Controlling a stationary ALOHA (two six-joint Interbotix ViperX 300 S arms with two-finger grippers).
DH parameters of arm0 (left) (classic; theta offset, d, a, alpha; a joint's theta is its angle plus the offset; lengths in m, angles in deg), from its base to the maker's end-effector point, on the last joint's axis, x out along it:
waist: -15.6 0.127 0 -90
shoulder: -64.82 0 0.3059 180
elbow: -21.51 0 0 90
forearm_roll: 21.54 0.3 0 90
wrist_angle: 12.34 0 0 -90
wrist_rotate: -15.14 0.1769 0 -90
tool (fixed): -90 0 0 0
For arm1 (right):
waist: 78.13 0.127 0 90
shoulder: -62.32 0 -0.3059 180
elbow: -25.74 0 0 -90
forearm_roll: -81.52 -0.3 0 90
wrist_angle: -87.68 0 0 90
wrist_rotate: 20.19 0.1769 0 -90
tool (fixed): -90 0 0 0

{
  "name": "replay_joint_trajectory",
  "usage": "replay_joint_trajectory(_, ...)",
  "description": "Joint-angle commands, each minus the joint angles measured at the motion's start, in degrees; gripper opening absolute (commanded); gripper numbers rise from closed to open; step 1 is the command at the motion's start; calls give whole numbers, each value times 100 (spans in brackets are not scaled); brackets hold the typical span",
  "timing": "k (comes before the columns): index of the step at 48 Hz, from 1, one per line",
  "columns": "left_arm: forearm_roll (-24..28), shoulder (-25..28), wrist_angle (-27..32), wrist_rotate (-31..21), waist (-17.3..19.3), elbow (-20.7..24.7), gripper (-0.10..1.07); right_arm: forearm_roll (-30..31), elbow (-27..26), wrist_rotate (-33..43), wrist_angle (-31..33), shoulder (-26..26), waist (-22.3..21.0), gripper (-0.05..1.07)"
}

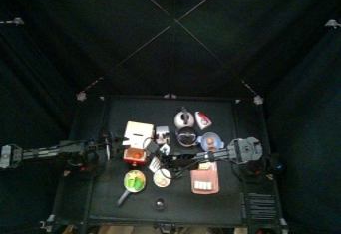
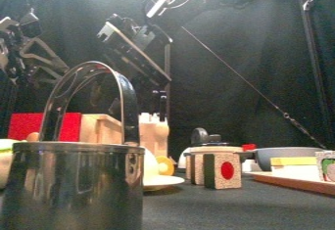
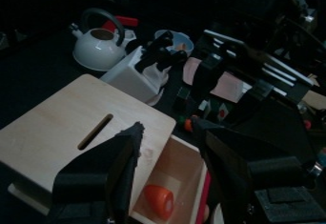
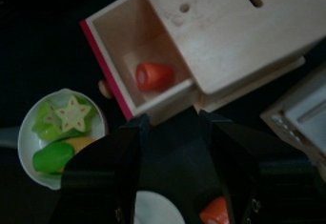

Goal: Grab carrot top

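The carrot top point(image 3: 159, 199) is an orange piece lying in the open red drawer point(image 1: 135, 156) of a pale wooden box point(image 1: 138, 130). It also shows in the right wrist view point(image 4: 154, 73). My left gripper point(image 3: 178, 166) is open and hangs high up, left of the drawer, away from the carrot piece. In the top view it sits at the drawer's left point(image 1: 115, 152). My right gripper point(image 4: 176, 142) is open and empty, a short way from the drawer's front, over a white plate point(image 4: 159, 209); the top view shows it right of the drawer point(image 1: 193, 159).
A white kettle point(image 3: 95, 45) and a white knife block point(image 3: 151, 64) stand right of the box. A white plate with a star and green pieces point(image 4: 61, 128) lies in front of the drawer. A metal pot point(image 2: 78, 180) stands at the table's front edge. A cutting board point(image 1: 204, 183) lies front right.
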Motion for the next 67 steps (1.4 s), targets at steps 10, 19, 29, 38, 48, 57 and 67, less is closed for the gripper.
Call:
replay_joint_trajectory(10, 0, 26, -18, 9, 18, 70, 84, -369, 686, -9, 9, 809, 290, 83)
replay_joint_trajectory(19, 9, 26, -18, 9, 18, 70, 84, -888, 1125, -18, 18, 879, 308, 83)
replay_joint_trajectory(29, 0, 26, -18, 0, 18, 70, 84, -1274, 1292, 0, 35, 712, 237, 83)
replay_joint_trajectory(38, 9, 26, -18, 9, 26, 70, 84, -1626, 1081, -9, 316, 448, 53, 85)
replay_joint_trajectory(48, 0, 26, -18, 0, 26, 53, 84, -1608, 800, -18, 949, 299, 9, 93)
replay_joint_trajectory(57, 0, 26, -18, 9, 35, 62, 84, -1661, 694, -18, 940, 105, 0, 93)
replay_joint_trajectory(67, 0, 26, -18, 9, 26, 53, 84, -1758, 686, -18, 940, -79, -70, 92)
